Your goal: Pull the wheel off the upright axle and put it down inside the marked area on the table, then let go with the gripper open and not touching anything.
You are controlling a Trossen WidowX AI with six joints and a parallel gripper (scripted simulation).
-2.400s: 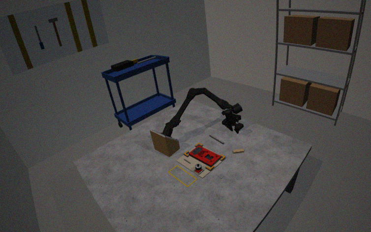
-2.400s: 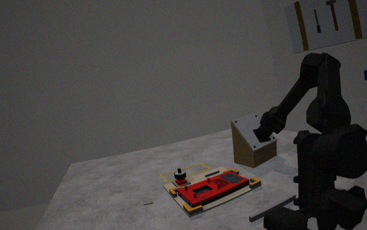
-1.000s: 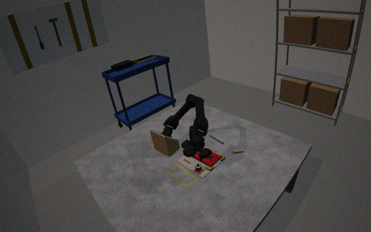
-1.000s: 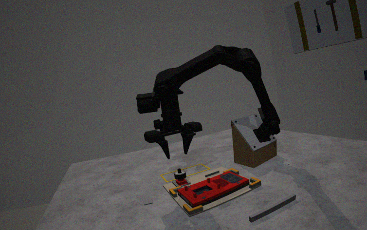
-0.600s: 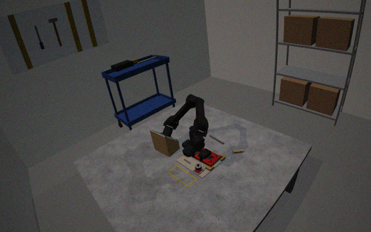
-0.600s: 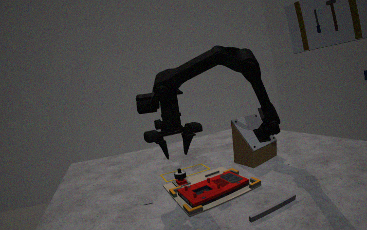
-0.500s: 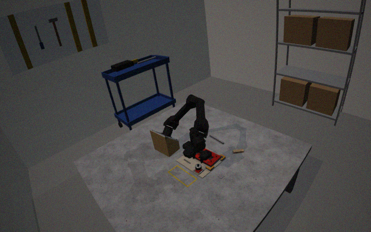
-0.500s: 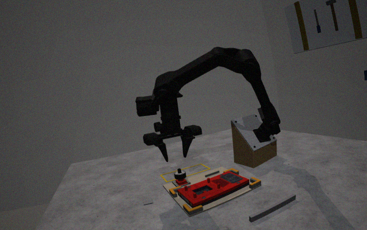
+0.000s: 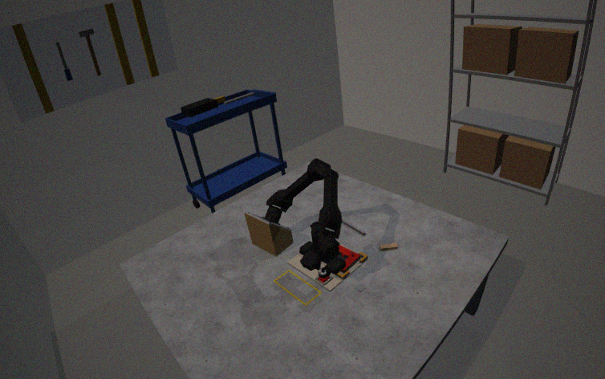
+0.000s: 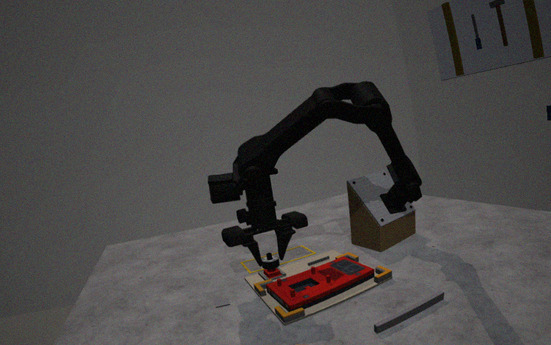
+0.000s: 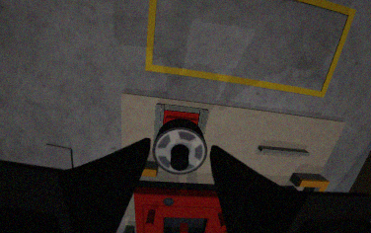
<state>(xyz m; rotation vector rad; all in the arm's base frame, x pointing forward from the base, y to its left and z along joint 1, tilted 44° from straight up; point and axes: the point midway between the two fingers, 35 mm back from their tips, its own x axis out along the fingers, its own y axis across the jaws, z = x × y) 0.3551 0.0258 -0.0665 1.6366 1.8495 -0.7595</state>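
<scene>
You have one wheel to deal with, sitting low centre in the wrist view on its upright axle, whose dark end shows through the hub, at the far end of the beige base board. It looks like a small, rigid disc with a pale spoked face and a dark rim, so expect it to be light and stiff, not fragile; the smooth rim may be slippery, and the bore could bind on the axle if you pull at a slant. Take it across the rim, one finger on each side, and lift straight up along the axle. Your gripper is spread around the wheel with a finger on either flank and a visible gap on both sides, so it grips nothing yet. By count: one wheel, one axle, one yellow-outlined marked area in the upper half of the wrist view, just beyond the board's far edge, one red fixture plate on the board, and at least three orange corner brackets showing in the exterior view. On the table in that view lie one grey bar at lower right and one wedge-shaped arm mount.
</scene>
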